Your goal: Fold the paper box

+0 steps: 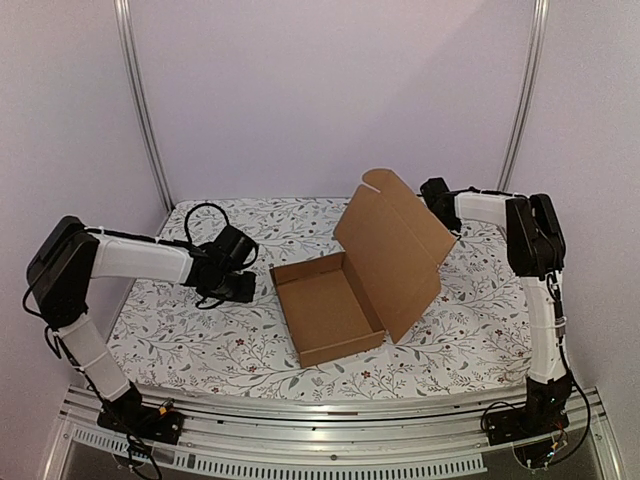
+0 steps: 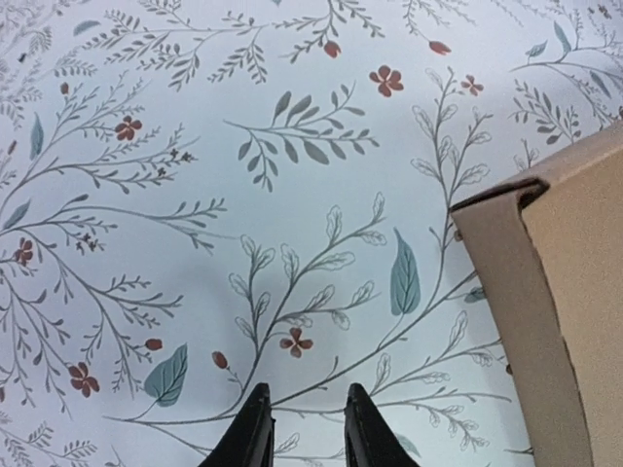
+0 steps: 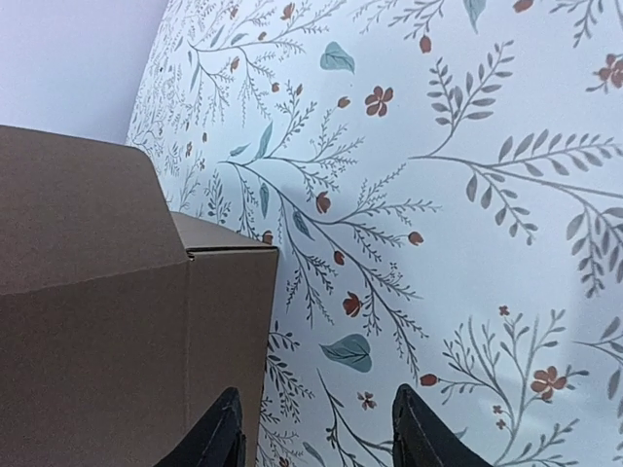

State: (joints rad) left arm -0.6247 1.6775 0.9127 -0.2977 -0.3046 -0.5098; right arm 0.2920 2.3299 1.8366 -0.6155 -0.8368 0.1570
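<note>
The left gripper (image 2: 307, 413) is being held a little way open, and nothing is being squeezed between its black fingers (image 2: 255, 433). It is being held low, just to the left of the paper box (image 1: 350, 275), and one brown corner of the box is being seen at the side of its view. The right gripper (image 3: 316, 413) is being held open wider, and nothing is being grabbed by it. It is being held behind the box, low down by the lid (image 1: 395, 245). A brown wall of the box is being seen right beside one of its fingers (image 3: 224, 438), but whether they are touching cannot be told. The box is being left open between the two grippers, with its lid tipped up and leaning away to the right. A flowery cloth (image 1: 200, 335) is being spread out under the box.
</note>
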